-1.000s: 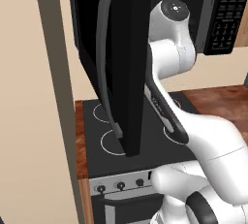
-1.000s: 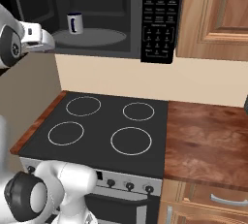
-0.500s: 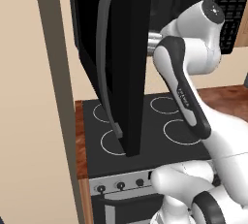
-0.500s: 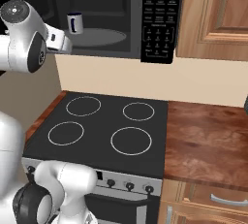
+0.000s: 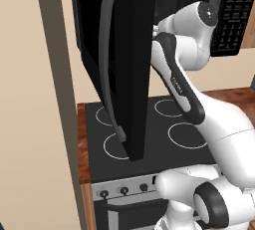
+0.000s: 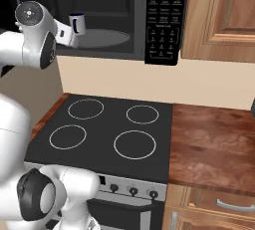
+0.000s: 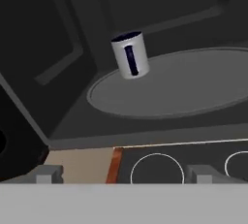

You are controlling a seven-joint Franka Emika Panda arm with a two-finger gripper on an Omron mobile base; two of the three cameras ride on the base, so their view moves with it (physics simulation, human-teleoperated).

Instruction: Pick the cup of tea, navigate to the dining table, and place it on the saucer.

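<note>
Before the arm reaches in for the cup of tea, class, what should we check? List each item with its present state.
1. Microwave door swung open: ok.
2. Cup of tea upright on the turntable: ok.
3. Cup ahead of the tool, nothing between them: ok.
4. Tool open, fingertips spread wide: ok.
5. Cup's handle faces the tool: ok.
6. Liquid level in the cup: cannot tell.
</note>
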